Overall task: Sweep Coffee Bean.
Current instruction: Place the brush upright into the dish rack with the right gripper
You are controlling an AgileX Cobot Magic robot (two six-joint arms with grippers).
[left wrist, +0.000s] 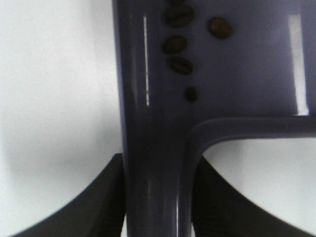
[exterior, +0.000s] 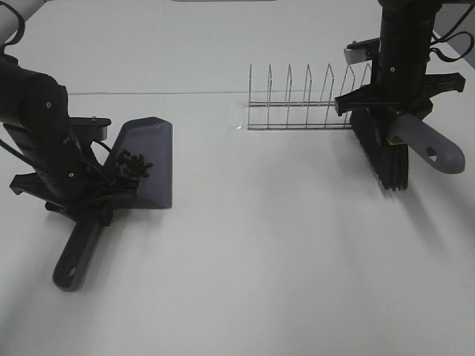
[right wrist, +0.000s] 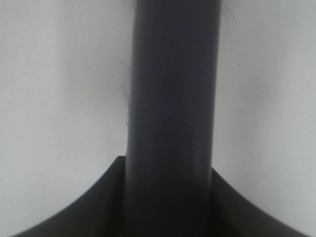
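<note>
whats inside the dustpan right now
A cluster of dark coffee beans lies in the dustpan, toward its handle end; the rest that shows looks bare. The corner under the left arm is covered, so beans there cannot be seen.

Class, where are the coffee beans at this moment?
In the exterior high view, the coffee beans lie on the left side, clustered inside the dustpan, far from the brush on the right.
</note>
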